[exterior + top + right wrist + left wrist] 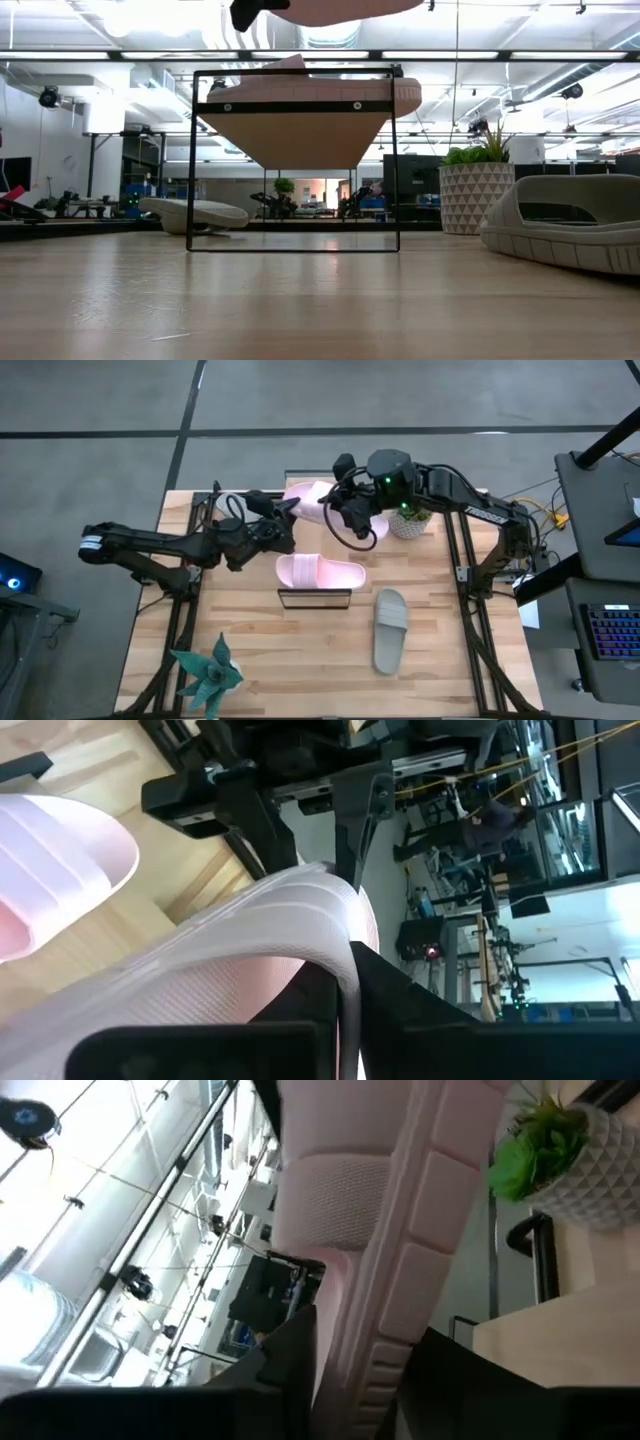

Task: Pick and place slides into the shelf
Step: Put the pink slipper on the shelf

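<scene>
Counting the slides found: three were visible, two pink and one grey, with a fourth possibly the pale shape seen far left beyond the shelf in the low view, though that could not be confirmed. One pink slide lay on the shelf, crosswise on its plank top near the middle of the surface; this item was judged placed. A second pink slide was held in the air above the far edge of the surface, between both arms. Right claw was closed on the strap of that raised slide, its fingers pinching the ribbed band as shown in the right wrist view. Left claw was at the other end of the same slide, fingers either side of its sole edge in the left wrist view; whether it gripped or stood loose could not be told. Grey slide rested on the surface to the right of the shelf, well apart from both claws, untouched. A potted plant stood at the far right of the surface, and another plant at the near left corner. Judgement: roughly a quarter done, one slide shelved, one in transit and apparently being passed between arms, the grey ones left to collect.
</scene>
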You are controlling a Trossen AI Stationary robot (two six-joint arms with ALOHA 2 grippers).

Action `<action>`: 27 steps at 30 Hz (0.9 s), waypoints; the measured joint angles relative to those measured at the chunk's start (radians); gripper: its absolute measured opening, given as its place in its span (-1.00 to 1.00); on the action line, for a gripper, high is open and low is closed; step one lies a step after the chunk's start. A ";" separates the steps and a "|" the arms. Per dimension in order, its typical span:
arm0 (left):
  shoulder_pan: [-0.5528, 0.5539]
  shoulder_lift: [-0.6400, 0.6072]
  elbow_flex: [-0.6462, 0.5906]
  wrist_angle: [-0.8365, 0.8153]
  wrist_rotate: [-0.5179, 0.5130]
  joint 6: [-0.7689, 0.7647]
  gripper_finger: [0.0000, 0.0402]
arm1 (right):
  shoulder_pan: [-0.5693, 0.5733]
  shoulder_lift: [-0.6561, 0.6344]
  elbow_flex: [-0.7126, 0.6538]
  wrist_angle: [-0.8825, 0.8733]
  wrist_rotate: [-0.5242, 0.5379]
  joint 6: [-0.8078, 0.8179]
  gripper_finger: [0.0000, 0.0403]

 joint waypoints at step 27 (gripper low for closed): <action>-0.003 -0.343 -0.010 -0.580 0.386 -0.657 -0.42 | -0.155 0.001 -0.265 0.181 -0.226 -0.136 -0.96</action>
